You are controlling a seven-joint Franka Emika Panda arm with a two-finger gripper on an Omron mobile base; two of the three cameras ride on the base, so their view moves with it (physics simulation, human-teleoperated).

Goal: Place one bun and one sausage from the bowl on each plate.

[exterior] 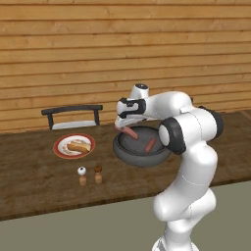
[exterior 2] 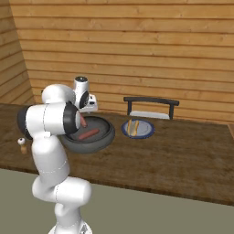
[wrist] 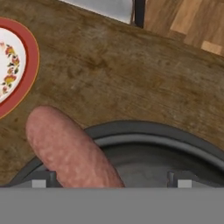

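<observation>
One bowl, two plates, two sausages at the bowl.
The dark bowl [exterior: 141,153] holds one sausage [exterior: 150,144]; a second sausage [wrist: 70,151] lies between the spread gripper [wrist: 111,179] tips. The left base view shows the red-rimmed plate [exterior: 61,151]; the right base view, the blue-grey plate [exterior 2: 146,132].

Two sausages [exterior: 151,144] at bowl [exterior: 128,155], two plates [exterior: 60,147], two shakers [exterior: 82,175]

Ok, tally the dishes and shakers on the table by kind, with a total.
Plates: 2, the red-rimmed plate and the blue-grey plate
Bowls: 1, the dark grey bowl
Shakers: 2, the white-topped shaker and the brown-topped shaker
Total: 5
</observation>
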